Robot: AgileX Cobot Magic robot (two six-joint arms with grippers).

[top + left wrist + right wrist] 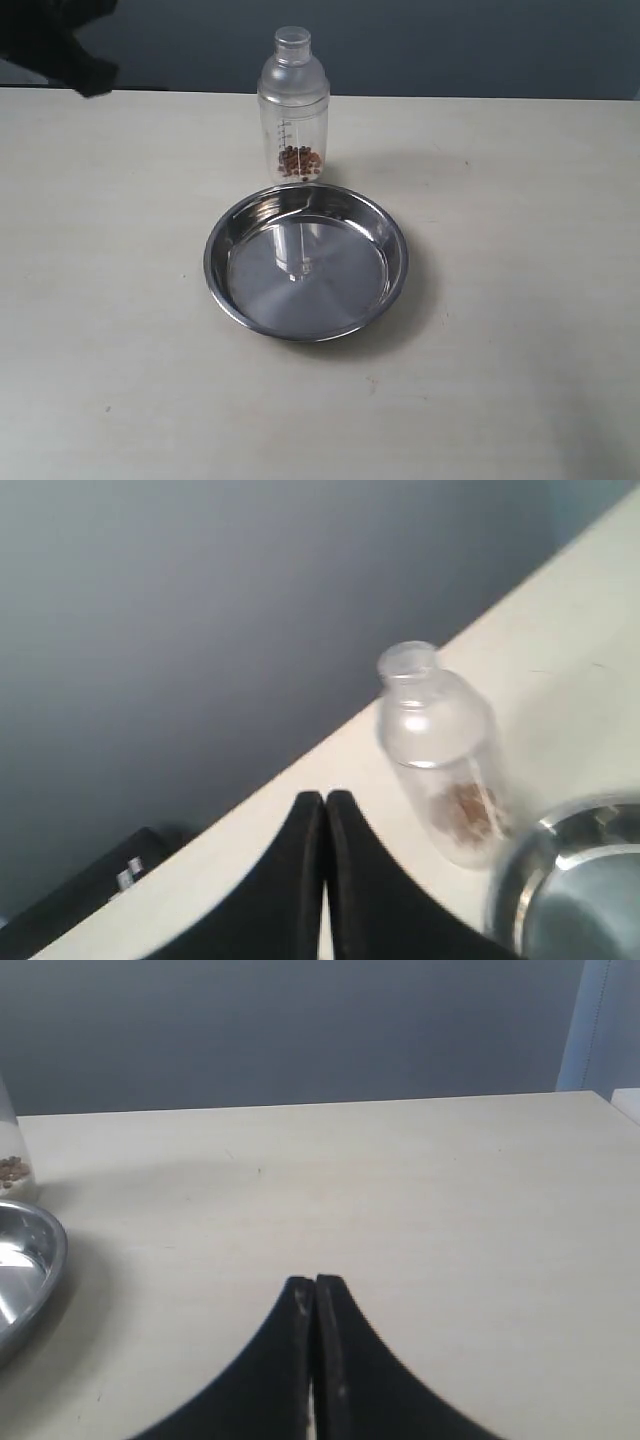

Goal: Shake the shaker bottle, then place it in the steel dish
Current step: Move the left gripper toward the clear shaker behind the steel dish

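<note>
Left end effector [325, 800] and right end effector [315, 1285] are both pressed together, empty. I see the bottle [293, 110] upright on the counter [520, 300] just beside the dish [306, 262], so I judge shaking and placing are both still to do.

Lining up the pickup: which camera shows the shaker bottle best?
The exterior view: the whole shaker bottle stands upright and sharp behind the steel dish, beads visible. The left wrist view shows it blurred, past the shut left claw. The right wrist view catches only a sliver at its edge.
</note>
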